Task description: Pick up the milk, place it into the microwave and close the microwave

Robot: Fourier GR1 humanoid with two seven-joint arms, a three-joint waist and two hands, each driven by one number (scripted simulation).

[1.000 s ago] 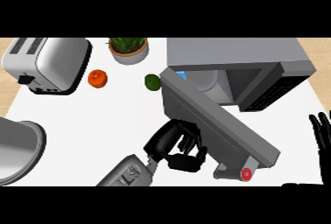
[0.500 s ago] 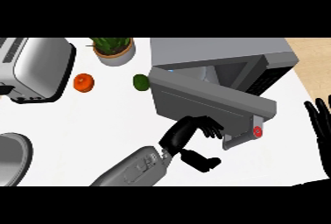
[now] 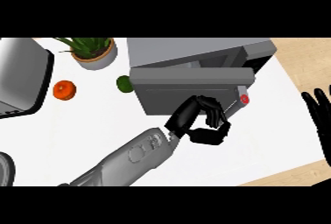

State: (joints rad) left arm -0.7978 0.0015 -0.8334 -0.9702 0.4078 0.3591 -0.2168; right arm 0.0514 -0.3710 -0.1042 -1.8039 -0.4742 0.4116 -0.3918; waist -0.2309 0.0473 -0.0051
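My left hand (image 3: 200, 120) sits fingers curled, empty, against the microwave (image 3: 194, 70) door (image 3: 187, 89) near the counter's (image 3: 97, 118) middle. Right hand (image 3: 320, 118) rests at right edge, fingers spread. I can't see the milk.

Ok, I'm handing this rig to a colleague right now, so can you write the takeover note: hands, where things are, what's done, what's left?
Left hand: fingers curled, holding nothing visible, against the front of the microwave door.
Right hand: open, resting at the view's right edge.
Microwave: its door is swung nearly shut, with a narrow gap showing at its right end near the red button.
Milk: not visible anywhere on the counter; whether it sits inside cannot be seen.
Done: door mostly pushed to.
Left: press the door fully closed, then withdraw the left hand.
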